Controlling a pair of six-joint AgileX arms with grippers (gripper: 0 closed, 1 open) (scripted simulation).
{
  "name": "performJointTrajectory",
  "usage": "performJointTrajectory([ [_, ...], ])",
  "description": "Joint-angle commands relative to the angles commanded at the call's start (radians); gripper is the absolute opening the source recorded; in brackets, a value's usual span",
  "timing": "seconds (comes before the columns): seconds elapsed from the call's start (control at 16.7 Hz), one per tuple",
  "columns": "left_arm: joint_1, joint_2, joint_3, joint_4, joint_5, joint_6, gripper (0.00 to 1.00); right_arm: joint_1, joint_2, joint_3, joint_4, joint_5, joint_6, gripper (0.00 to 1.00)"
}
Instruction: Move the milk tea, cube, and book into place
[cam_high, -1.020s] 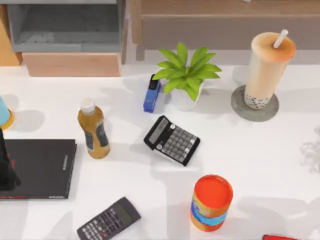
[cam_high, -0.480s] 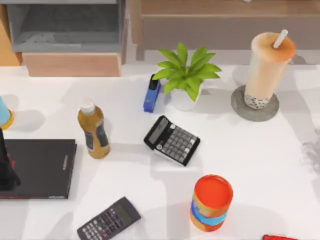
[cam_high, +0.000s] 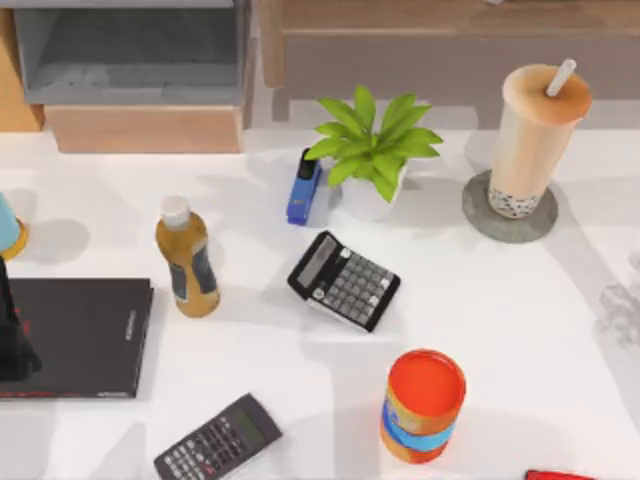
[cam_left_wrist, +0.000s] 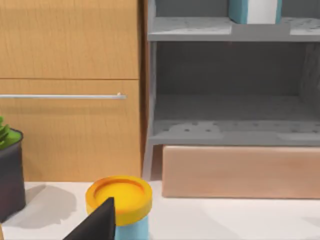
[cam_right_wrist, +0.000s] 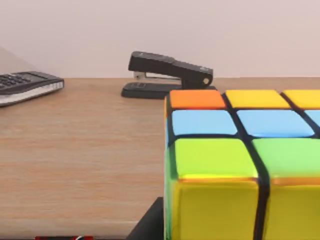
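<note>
The milk tea (cam_high: 535, 130) stands upright on a grey coaster (cam_high: 478, 215) at the table's back right. The cube (cam_right_wrist: 240, 160), with its coloured squares, is held in my right gripper very close to the right wrist camera, and a dark part of my right gripper (cam_right_wrist: 150, 225) sits against its side. The book (cam_left_wrist: 252, 10), teal with white pages, stands on the grey shelf's upper level. My left gripper (cam_high: 10, 345) hangs over the flat black book (cam_high: 80, 335) at the left edge, touching nothing I can see.
On the table are an amber bottle (cam_high: 187, 258), two calculators (cam_high: 344, 280) (cam_high: 217, 438), a potted plant (cam_high: 372, 155), a blue stapler (cam_high: 304, 187) and an orange can (cam_high: 424, 404). A black stapler (cam_right_wrist: 167, 75) lies beyond the cube. A yellow-lidded tub (cam_left_wrist: 119, 202) stands before the shelf.
Only the shadows near the table's right edge have shifted. The objects and the left arm stay where they were.
</note>
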Motion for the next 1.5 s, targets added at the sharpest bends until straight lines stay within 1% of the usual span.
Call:
performJointTrajectory([
  [0.36, 0.0, 0.0, 0.0, 0.0, 0.0, 0.0, 1.0, -0.009, 0.001, 0.012, 0.002, -0.007, 0.003, 0.0],
  [0.66, 0.0, 0.0, 0.0, 0.0, 0.0, 0.0, 1.0, -0.061, 0.09, 0.185, 0.006, -0.051, -0.001, 0.0],
  [1.02, 0.0, 0.0, 0.0, 0.0, 0.0, 0.0, 1.0, -0.082, 0.345, 0.437, -0.063, -0.075, -0.002, 0.0],
  [1.38, 0.0, 0.0, 0.0, 0.0, 0.0, 0.0, 1.0, -0.079, 0.386, 0.468, -0.08, -0.073, -0.002, 0.0],
  [1.5, 0.0, 0.0, 0.0, 0.0, 0.0, 0.0, 1.0, -0.079, 0.386, 0.468, -0.08, -0.073, -0.002, 0.15],
])
